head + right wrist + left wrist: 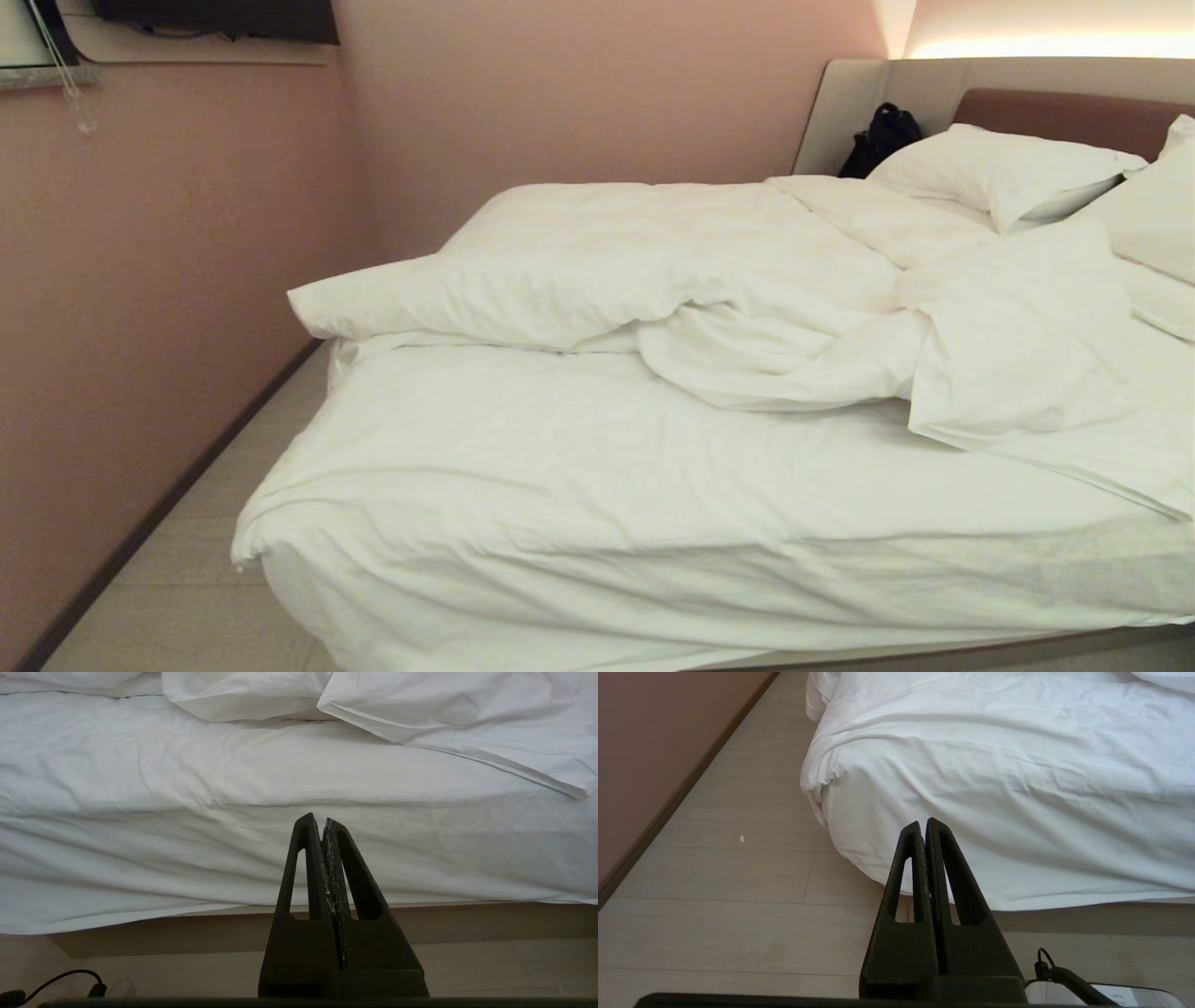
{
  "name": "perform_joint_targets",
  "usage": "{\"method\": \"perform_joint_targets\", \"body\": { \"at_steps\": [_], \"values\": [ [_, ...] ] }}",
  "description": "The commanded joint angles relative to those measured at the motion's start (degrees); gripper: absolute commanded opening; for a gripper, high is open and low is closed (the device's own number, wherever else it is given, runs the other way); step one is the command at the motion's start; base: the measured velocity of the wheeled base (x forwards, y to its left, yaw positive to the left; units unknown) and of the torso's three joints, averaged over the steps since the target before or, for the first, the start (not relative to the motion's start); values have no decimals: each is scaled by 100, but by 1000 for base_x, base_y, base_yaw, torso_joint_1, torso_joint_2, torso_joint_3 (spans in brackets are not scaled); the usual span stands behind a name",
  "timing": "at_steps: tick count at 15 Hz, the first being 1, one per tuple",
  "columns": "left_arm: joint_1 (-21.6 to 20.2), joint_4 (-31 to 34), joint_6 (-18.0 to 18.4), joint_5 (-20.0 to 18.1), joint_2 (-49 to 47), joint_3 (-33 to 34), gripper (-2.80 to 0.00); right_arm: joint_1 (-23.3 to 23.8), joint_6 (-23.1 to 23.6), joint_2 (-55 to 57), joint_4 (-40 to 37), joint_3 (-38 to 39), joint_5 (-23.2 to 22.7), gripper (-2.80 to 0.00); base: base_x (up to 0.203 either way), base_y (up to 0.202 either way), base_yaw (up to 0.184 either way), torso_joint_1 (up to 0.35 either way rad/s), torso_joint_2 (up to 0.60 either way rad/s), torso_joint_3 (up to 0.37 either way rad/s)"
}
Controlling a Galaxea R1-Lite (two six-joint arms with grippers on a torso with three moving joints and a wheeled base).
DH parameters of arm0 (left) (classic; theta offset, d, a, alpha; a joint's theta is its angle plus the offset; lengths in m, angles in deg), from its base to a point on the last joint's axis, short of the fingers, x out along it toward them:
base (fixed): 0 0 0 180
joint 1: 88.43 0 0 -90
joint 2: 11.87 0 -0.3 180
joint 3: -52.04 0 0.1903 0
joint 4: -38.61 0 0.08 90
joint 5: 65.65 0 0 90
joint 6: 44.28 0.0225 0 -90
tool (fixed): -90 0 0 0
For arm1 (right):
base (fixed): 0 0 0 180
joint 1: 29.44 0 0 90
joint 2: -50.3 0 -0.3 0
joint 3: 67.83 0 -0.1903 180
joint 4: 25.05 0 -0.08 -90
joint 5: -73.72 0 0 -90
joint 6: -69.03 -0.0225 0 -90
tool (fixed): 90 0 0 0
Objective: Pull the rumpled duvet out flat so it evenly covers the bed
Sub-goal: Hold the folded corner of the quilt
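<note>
We're squared up to the bed (597, 597), and nothing has been touched yet: this is the opening step, sizing up the job before any reach. The mattress on the side nearest us lies bare under its fitted sheet (579, 467). The duvet (672, 271) is bunched across the middle of the bed and shoved toward the far side, one puffy end sticking out over the bed's far-left corner, another fold flopped down at the right, just short of the pillows (1008, 168). A dark bag (879, 138) sits against the headboard beside the pillows; we judge it's out of the way.

Neither arm shows from the head. From the wrist cameras, our left gripper (923, 823) hangs low in front of the bed's near corner, jaws pressed together and holding nothing. Our right gripper (320, 820) hangs likewise before the bed's near side, jaws closed and empty.

Next move, as we read it: both arms up and over the bed, jaws opened, then a pinch on the duvet's nearest edge. Which fold is the true hem is hard to say from here, probably the rolled lip just above the bare sheet. Then we draw it toward us, evenly on both sides.
</note>
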Motion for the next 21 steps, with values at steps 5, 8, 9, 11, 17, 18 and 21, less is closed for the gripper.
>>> {"method": "perform_joint_targets", "body": {
  "at_steps": [5, 8, 9, 11, 17, 18, 21],
  "values": [
    [-2, 4, -36, -4, 0, -10, -280, -2, 0, -2, 1, 0, 0, -280, 0, 0, 0, 0, 0, 0],
    [-2, 4, -29, -5, 0, -10, -280, -2, 0, -2, 1, 0, 0, -280, 0, 0, 0, 0, 0, 0],
    [-2, 4, -18, -5, 0, -10, -280, -2, 0, -2, 1, 0, 0, -280, 0, 0, 0, 0, 0, 0],
    [-2, 4, -18, -5, 0, -10, -280, -2, 0, -2, 1, 0, 0, -280, 0, 0, 0, 0, 0, 0],
    [5, 4, -27, -5, 0, -10, -280, -2, 0, -2, 1, 0, 0, -280, 36, 0, 0, -2, 0, 2],
    [-2, 4, -45, -5, 0, -10, -280, -2, 0, -2, 1, 0, 0, -280, 194, 0, -3, 2, 2, -2],
    [7, 4, -45, -5, 0, -10, -280, -2, 0, -2, 1, 0, 0, -280, 193, 0, -1, 3, 2, 0]
  ]
}}
